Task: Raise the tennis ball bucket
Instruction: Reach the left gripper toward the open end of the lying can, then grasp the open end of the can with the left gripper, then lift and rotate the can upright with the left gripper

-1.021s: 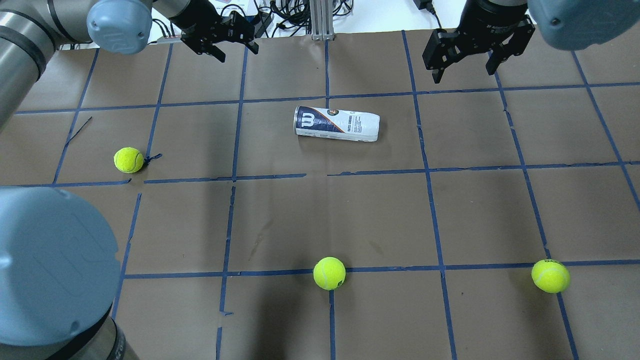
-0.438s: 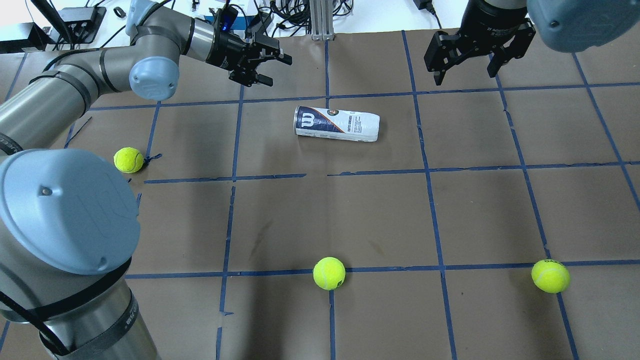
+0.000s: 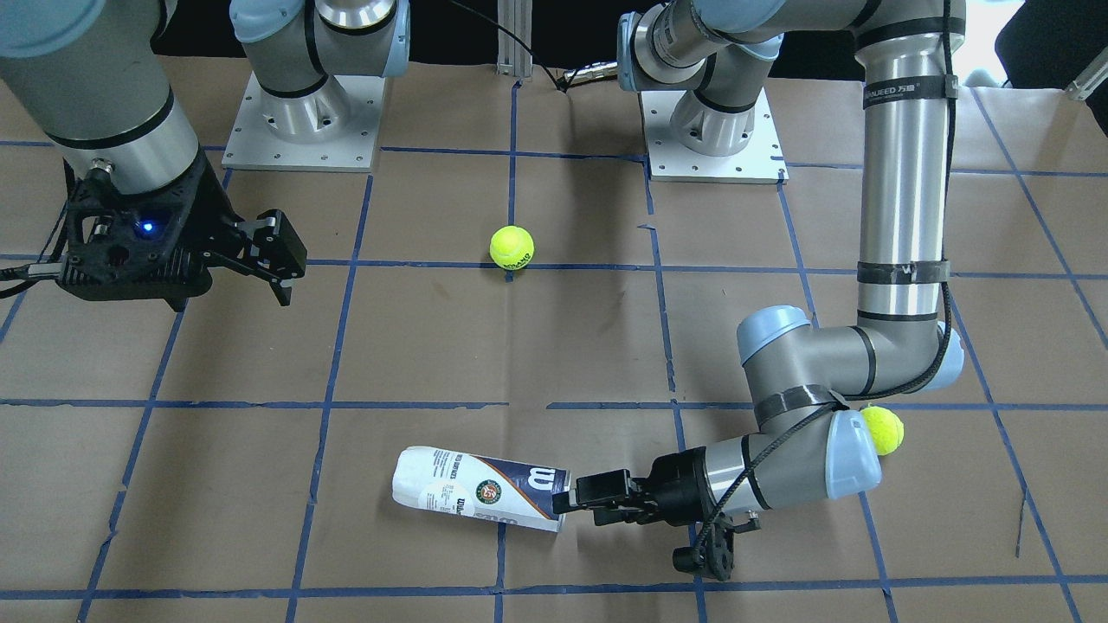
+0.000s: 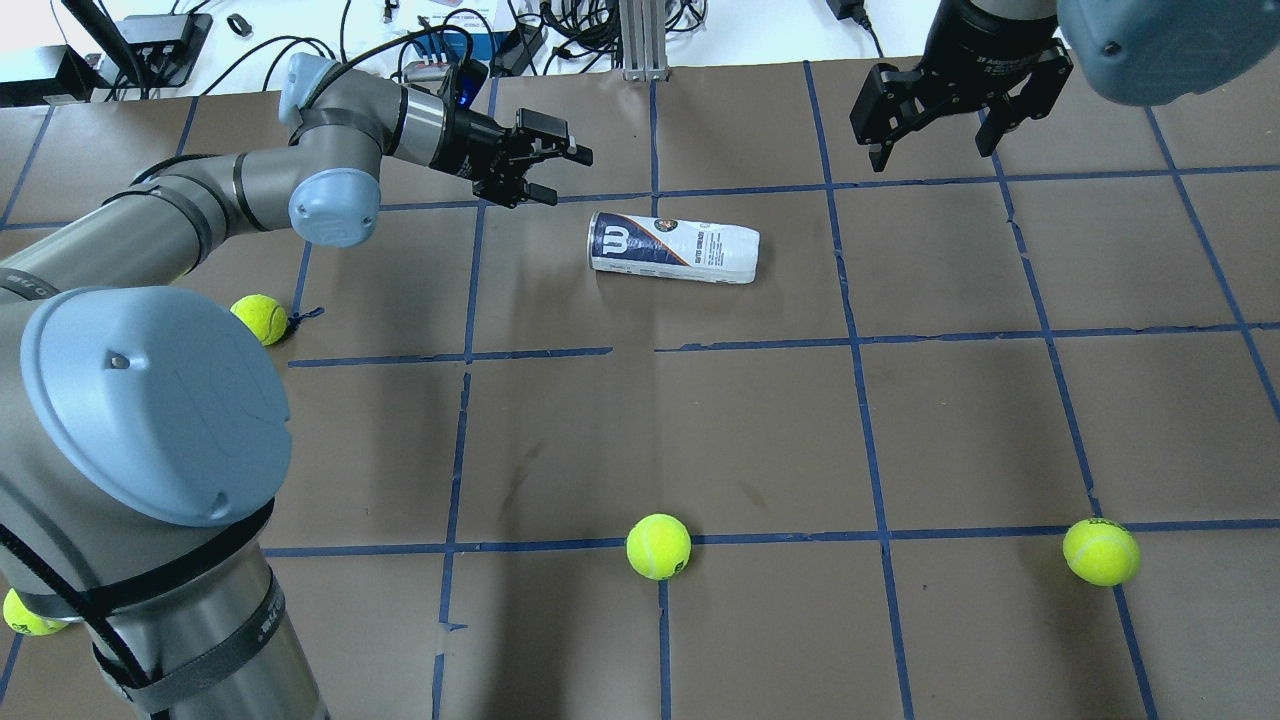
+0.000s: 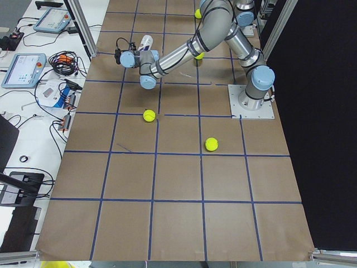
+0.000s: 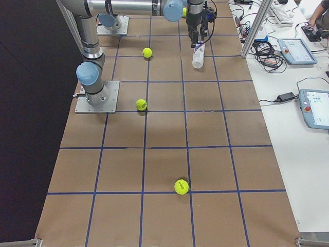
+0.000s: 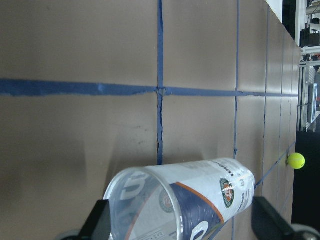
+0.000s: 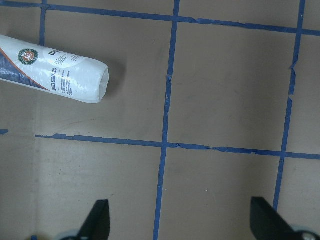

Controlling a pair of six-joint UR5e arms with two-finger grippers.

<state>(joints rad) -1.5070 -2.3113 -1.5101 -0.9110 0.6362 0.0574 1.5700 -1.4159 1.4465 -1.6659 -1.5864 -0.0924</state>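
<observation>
Tennis ball bucket [image 4: 672, 248] on side, axis L-R, mouth prob. twd left gripper [image 4: 569, 177].

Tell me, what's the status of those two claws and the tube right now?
Left gripper open, at open end of tennis ball bucket. Right gripper open, empty, hovering apart. Bucket lying on its side. Tennis balls well clear.

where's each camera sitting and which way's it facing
Front-facing: across the table, facing the robot; left arm, right arm.
Overhead: behind the robot, looking forward and down; both arms, left gripper, right gripper.
Exterior left: table's left end, looking along it; left arm nearest.
Exterior right: opposite end; right arm nearest.
Left wrist: along the table at the bucket's rim; its fingers.
Right wrist: straight down; its fingers.
Both wrist views share the bucket.
</observation>
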